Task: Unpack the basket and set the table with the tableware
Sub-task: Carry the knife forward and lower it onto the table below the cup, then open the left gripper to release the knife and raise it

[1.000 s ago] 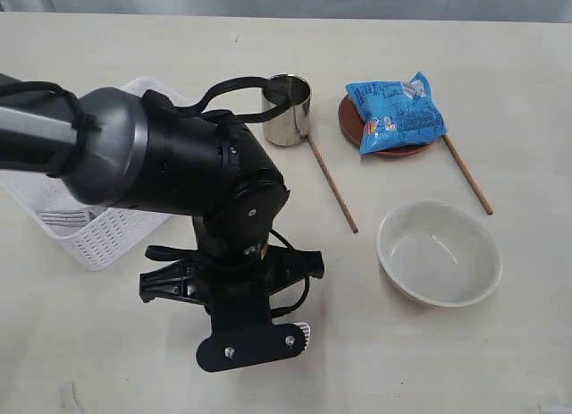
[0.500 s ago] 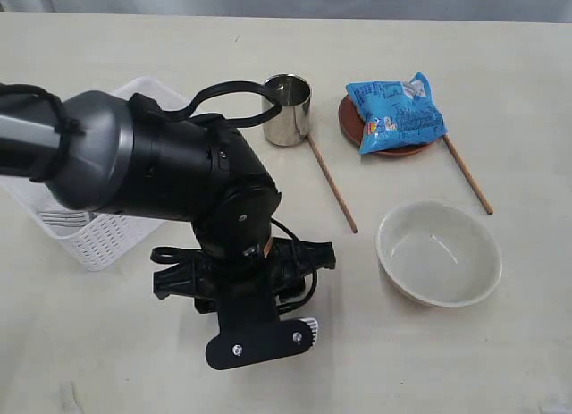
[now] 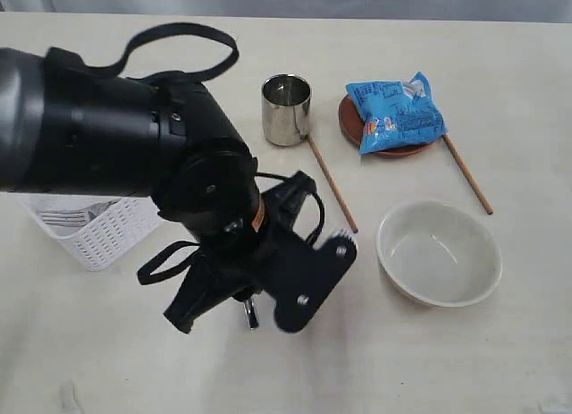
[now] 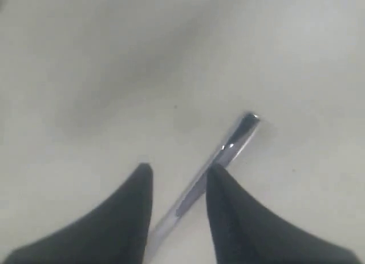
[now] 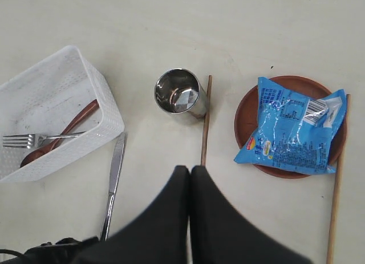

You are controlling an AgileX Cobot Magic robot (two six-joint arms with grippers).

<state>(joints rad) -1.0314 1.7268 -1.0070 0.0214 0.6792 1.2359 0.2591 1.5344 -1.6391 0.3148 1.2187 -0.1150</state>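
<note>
My left gripper (image 4: 179, 170) hangs above the table (image 3: 107, 342), open, with the steel knife (image 4: 228, 150) lying flat well below its fingers. The knife (image 5: 114, 173) lies beside the white basket (image 5: 108, 113), which holds a fork (image 5: 34, 139) and a brown spoon (image 5: 63, 133). On the table stand the steel cup (image 3: 286, 108), the off-white bowl (image 3: 438, 253) and the brown plate (image 3: 353, 128). Two chopsticks (image 3: 332, 183) (image 3: 467, 174) lie apart. My right gripper (image 5: 190, 170) is shut and empty, high above the table.
A blue snack bag (image 3: 395, 113) lies on the plate. The bulky left arm (image 3: 179, 164) covers much of the basket (image 3: 98, 235) and the table's middle left. Only the knife's end (image 3: 250, 314) shows under it there.
The left arm has risen and its wrist has swung round to the right. The knife's end now shows on the table beneath it. The right gripper has not moved.
</note>
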